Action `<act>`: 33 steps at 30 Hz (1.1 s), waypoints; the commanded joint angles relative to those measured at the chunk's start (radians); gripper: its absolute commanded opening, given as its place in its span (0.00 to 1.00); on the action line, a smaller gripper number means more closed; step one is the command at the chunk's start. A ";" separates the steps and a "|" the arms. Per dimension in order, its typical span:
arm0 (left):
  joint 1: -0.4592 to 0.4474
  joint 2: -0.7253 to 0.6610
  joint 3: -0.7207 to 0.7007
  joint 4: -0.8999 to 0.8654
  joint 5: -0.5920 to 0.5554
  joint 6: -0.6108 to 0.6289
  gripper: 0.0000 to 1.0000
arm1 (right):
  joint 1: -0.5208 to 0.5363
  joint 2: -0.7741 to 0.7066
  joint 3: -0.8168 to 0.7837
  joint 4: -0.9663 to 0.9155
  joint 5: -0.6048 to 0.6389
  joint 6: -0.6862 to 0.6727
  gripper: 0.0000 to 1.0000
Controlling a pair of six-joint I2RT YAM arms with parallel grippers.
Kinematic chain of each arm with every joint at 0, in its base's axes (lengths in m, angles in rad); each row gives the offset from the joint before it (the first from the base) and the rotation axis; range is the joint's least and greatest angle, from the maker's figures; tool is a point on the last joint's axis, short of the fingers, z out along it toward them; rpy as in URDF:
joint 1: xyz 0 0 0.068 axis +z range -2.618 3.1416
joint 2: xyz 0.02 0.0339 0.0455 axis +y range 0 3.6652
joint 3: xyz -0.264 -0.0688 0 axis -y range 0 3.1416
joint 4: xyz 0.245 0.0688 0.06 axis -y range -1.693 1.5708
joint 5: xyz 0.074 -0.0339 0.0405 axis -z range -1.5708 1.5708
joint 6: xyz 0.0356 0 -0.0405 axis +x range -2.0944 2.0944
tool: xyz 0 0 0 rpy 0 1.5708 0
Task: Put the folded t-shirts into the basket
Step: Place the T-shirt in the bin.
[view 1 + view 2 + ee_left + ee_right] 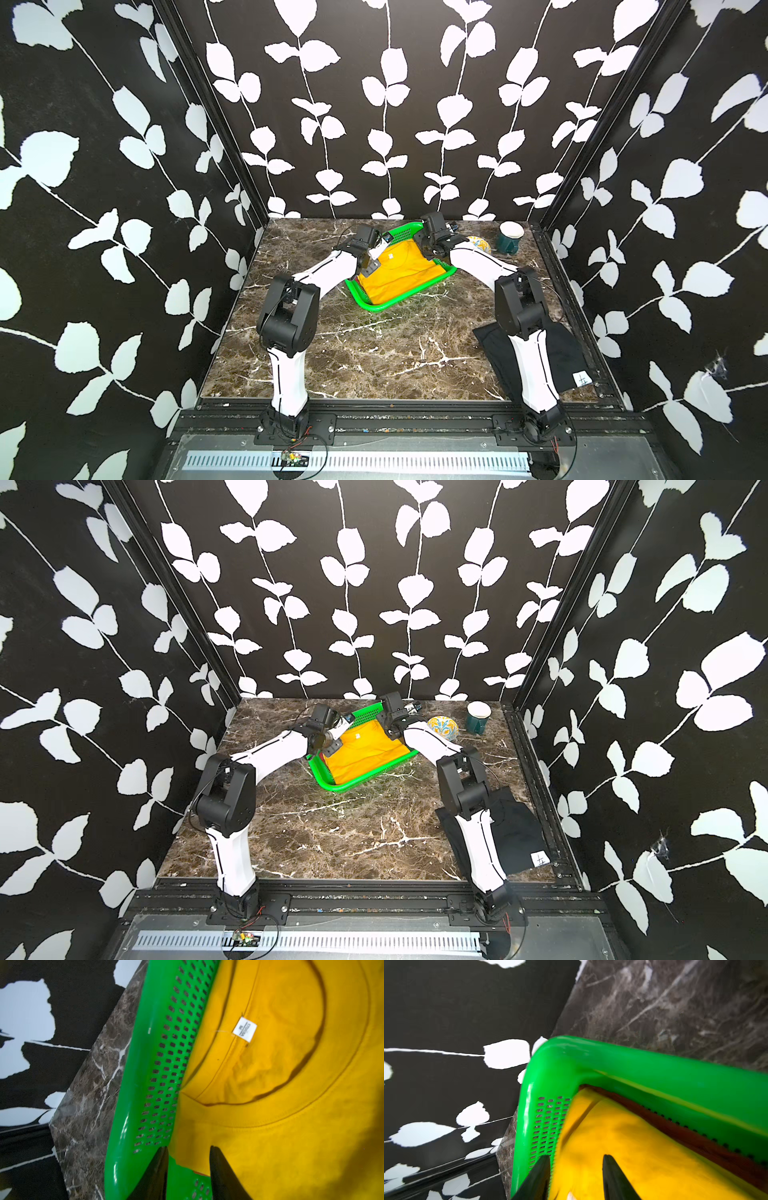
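Under right arm [530, 361], black shirt [569, 353] shows only in top views; left hand [188, 1148], right hand [576, 1156] apart.

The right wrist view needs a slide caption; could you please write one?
Right gripper, fingers apart, over the yellow t-shirt lying on the dark red t-shirt in the green basket.

place: a robot test booth
walls: leaf-print panels [386, 104] boxing in my marble table [374, 353]
mount: black rail [415, 417] along the table's front edge

Top views look down; close wrist views apparently share the basket [133, 1084].
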 commanded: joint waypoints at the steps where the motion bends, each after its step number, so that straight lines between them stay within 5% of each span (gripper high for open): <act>1: -0.008 -0.125 0.027 -0.062 0.015 -0.080 0.41 | -0.014 -0.109 -0.006 0.061 -0.086 -0.202 0.45; 5: -0.012 -0.205 0.040 -0.186 0.346 -0.229 0.40 | -0.033 -0.187 -0.063 -0.073 -0.214 -0.387 0.47; 7: -0.024 -0.243 -0.042 -0.114 0.499 -0.289 0.39 | -0.039 -0.200 -0.037 -0.230 -0.247 -0.529 0.48; 11: -0.040 -0.252 -0.162 -0.013 0.628 -0.370 0.36 | -0.043 -0.189 0.032 -0.527 -0.301 -0.817 0.43; 19: -0.102 -0.228 -0.299 0.021 0.565 -0.403 0.26 | -0.042 -0.101 0.126 -0.832 -0.315 -1.129 0.28; 25: -0.107 -0.201 -0.357 0.002 0.514 -0.390 0.22 | -0.042 -0.037 0.197 -0.950 -0.286 -1.186 0.14; 33: -0.108 -0.177 -0.378 -0.053 0.341 -0.366 0.21 | -0.047 0.077 0.250 -0.984 -0.167 -1.216 0.11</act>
